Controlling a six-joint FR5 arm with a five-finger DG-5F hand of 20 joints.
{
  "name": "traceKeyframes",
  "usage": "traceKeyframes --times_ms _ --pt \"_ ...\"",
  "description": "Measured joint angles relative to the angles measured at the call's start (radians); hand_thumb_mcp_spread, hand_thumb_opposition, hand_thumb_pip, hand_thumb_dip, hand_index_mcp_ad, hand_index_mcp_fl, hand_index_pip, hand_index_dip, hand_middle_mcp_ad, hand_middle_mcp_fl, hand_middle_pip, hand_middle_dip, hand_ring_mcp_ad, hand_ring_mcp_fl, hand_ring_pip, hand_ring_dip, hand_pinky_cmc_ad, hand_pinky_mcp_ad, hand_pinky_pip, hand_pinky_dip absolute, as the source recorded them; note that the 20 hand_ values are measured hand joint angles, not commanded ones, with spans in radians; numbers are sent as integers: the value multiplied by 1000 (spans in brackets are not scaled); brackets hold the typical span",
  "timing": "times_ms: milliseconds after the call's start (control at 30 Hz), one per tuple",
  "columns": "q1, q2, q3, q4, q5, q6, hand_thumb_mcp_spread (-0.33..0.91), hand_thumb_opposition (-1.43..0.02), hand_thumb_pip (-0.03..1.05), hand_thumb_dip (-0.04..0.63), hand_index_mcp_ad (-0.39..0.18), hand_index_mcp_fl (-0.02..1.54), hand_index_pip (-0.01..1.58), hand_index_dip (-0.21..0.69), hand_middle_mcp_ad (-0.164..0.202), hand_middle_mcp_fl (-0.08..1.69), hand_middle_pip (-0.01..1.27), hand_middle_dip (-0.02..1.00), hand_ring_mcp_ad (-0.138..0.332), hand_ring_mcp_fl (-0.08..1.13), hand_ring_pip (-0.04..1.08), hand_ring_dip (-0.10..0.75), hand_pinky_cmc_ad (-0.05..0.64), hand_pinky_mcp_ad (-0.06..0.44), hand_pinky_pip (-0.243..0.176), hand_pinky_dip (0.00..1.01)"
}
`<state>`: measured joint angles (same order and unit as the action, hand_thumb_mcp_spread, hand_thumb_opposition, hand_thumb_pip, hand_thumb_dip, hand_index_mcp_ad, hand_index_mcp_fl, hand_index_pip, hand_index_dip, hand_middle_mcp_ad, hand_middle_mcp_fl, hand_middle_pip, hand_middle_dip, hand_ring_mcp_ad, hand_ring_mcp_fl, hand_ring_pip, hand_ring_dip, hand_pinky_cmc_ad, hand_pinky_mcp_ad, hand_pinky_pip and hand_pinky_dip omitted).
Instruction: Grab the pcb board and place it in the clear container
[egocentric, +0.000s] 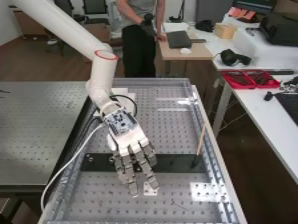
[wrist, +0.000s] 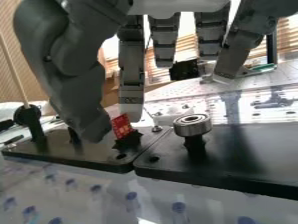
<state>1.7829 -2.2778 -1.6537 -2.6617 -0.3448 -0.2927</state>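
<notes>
The largest thing I see from my side is the perforated bench (egocentric: 120, 205), and the white arm (egocentric: 104, 72) comes over it from the upper left of the high view. Across the bench lie dark plates (egocentric: 176, 162), and above them is the hand (egocentric: 130, 141). It is open: its fingers are nearly straight, and I see nothing gripped in them. A thin stick (egocentric: 201, 140) leans up from a dark foot (wrist: 28, 115). Smaller is the metal ring (wrist: 192, 126), which sits on a black post. Smallest of all is the red pcb board (wrist: 122, 126). It stands tilted in a black holder (wrist: 128, 141) on one plate, just beside the thumb (wrist: 85, 107); whether they touch, I cannot tell. I judge this board very light, thin and stiff, with smooth faces which may slip or turn if only one corner is caught. Its edges and small parts could be damaged by too strong squeezing. So I would take it by its two flat faces, above the holder, with the thumb on one side and one finger on the other, softly, then draw it out along its own tilt without bending. Which thing is the clear container, I cannot say surely, so I should confirm this before carrying.
</notes>
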Motion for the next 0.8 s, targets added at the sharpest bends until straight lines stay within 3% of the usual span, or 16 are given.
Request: traceKeyframes --times_ms 300,367,800 --pt "-3 7 -14 52 4 -60 386 -843 703 239 10 202 1550 93 101 35 145 110 281 10 77 -9 316 230 -122 719" --pt "-4 7 -14 55 3 -64 401 -846 700 239 7 202 1550 93 98 37 145 110 264 10 87 0 314 220 -122 705" --pt "-7 3 -13 43 -4 -52 414 -833 674 239 -24 213 1550 94 77 52 145 110 260 7 80 9 316 209 -105 641"
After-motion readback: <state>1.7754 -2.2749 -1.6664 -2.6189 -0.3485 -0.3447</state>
